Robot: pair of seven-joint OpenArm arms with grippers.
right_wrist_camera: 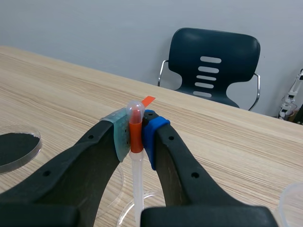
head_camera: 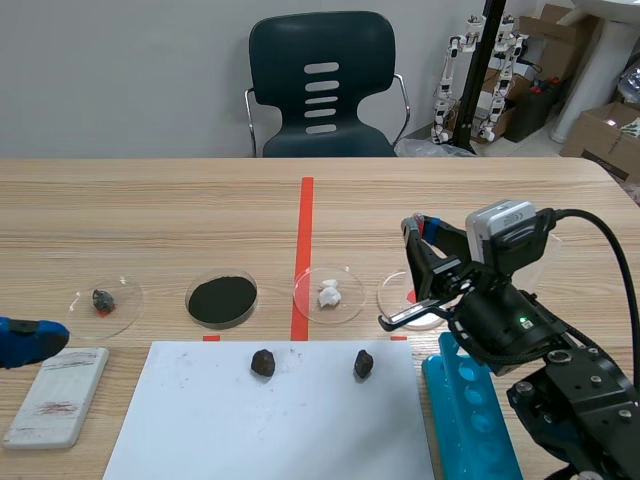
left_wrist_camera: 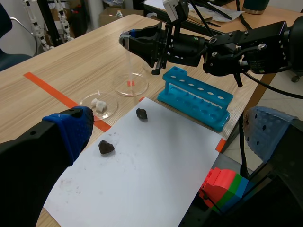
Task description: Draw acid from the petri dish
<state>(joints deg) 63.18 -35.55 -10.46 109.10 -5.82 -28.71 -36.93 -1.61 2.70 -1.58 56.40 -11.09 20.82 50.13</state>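
My right wrist camera showed the grip itself: the right pincer [right_wrist_camera: 136, 130] was clamped narrowly on the orange-banded bulb of a clear plastic pipette [right_wrist_camera: 138, 182]. My left wrist camera showed its tip down at the clear petri dish [left_wrist_camera: 118, 89] on the bench [left_wrist_camera: 85, 66], just beside a blue test-tube rack [left_wrist_camera: 195, 97]. The left pincer [left_wrist_camera: 170, 125] stood wide apart, holding nothing.

Wooden table [head_camera: 150, 210] carries petri dishes [head_camera: 222, 298], paper [head_camera: 270, 425], blue rack [head_camera: 472, 420].
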